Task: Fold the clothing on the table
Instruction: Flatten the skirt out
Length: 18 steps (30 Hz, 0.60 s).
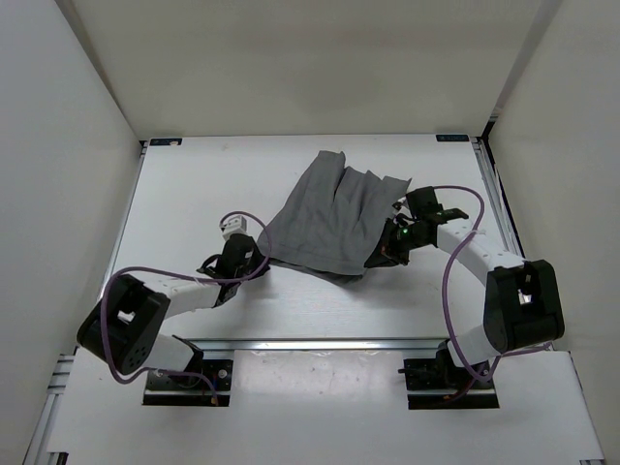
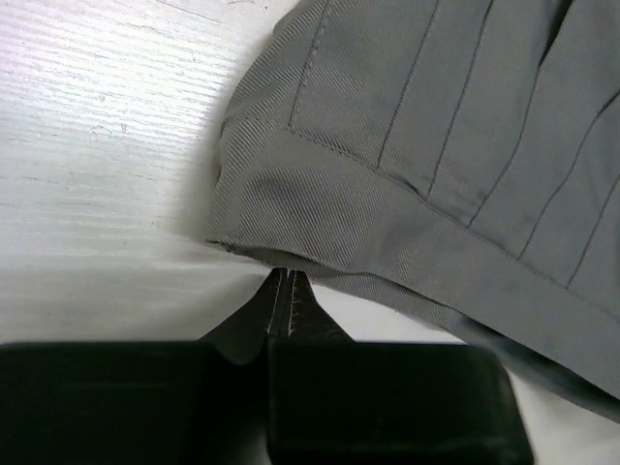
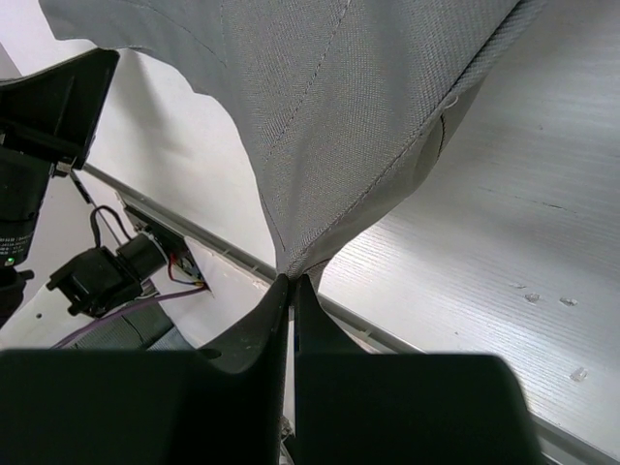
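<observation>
- Top view: one plain medium-grey pleated skirt of thin fabric (image 1: 334, 213) lies fanned out and a little rumpled, right of centre on one large flat white desk with aluminium rail edges (image 1: 194, 184).
- Two black-and-white robot arms reach in from the near edge, each trailing one purple cable, so two cables in all.
- The left hand (image 1: 258, 254) meets the skirt's near-left corner, and the right hand (image 1: 378, 256) meets its near-right edge.
- No neat fold shows here. The task looks barely begun, with both near corners taken and every fold left to make.
- Left wrist view: the left hand (image 2: 286, 279) has its two fingers pressed together, their tips right at the edge of the skirt's stitched band (image 2: 387, 223).
- It appears to pinch that edge, though the fabric between the tips is too thin to see clearly.
- Pleat lines run up and away across the skirt (image 2: 465, 107), and bare white desk (image 2: 97, 126) lies to the left.
- Right wrist view: the right hand (image 3: 292, 283) has its fingers shut on a gathered point of the skirt (image 3: 339, 107).
- The cloth rises from the tips in a taut drape, lifted clear of the desk (image 3: 513, 232) below it.
- Counted across all views: one skirt, one desk, two arms, two hands.
</observation>
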Available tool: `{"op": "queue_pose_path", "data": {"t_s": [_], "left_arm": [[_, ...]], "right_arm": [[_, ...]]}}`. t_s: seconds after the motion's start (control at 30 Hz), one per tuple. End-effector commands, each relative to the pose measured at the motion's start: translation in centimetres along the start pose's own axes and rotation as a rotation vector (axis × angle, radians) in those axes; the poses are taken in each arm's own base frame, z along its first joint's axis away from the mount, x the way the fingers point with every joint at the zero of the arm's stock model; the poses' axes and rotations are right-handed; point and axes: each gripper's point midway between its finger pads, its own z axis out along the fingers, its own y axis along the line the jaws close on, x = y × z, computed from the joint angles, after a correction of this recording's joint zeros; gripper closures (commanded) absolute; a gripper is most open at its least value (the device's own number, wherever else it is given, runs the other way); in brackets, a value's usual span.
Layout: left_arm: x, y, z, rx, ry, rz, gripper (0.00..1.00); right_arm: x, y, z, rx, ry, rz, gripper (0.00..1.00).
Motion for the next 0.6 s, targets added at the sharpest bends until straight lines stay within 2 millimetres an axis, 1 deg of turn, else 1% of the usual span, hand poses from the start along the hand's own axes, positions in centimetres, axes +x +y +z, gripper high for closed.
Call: {"op": "queue_pose_path", "data": {"t_s": [0.0,0.07,0.13,0.2,0.23,0.27,0.3,0.33,0.47,0.5,0.53,0.57], "left_arm": [[-2.6,-1.5,0.8,0.019,-0.084,-0.020,1.00],[-2.9,-1.2,1.1,0.006,-0.098,-0.013,1.00],[-3.7,-1.8,1.4,0.018,-0.116,-0.016,1.00],[-4.5,-1.3,1.7,-0.005,-0.134,-0.026,1.00],[-4.8,-1.5,1.8,0.001,-0.140,-0.023,1.00],[-5.0,-1.3,2.0,-0.006,-0.144,-0.028,1.00],[-5.0,-1.3,2.0,-0.009,-0.146,-0.025,1.00],[-5.4,-1.2,2.1,-0.017,-0.155,-0.021,1.00],[-5.7,-0.3,2.3,-0.064,-0.171,0.028,1.00],[-5.3,0.3,2.3,-0.085,-0.160,0.034,1.00],[-5.3,0.6,2.4,-0.096,-0.165,0.048,1.00],[-5.0,0.8,2.3,-0.108,-0.166,0.064,1.00]], "right_arm": [[0.0,1.1,-1.1,-0.038,-0.012,-0.029,1.00],[0.0,1.1,-1.3,-0.041,-0.021,-0.031,1.00],[0.2,0.9,-1.3,-0.037,-0.015,-0.032,0.99],[0.3,0.6,-1.3,-0.034,-0.017,-0.025,0.99],[0.4,0.6,-1.5,-0.041,-0.018,-0.023,1.00],[0.6,0.4,-1.4,-0.040,-0.014,-0.016,1.00],[0.3,0.2,-1.6,-0.038,-0.030,-0.013,1.00],[0.7,0.2,-1.6,-0.037,-0.022,-0.011,1.00],[0.9,-0.3,-1.9,-0.032,-0.017,0.000,1.00],[0.9,-0.7,-2.0,-0.028,-0.018,0.013,0.99],[0.9,-0.6,-1.9,-0.034,-0.019,0.012,0.99],[1.1,-1.1,-2.0,-0.035,-0.025,0.039,1.00]]}}
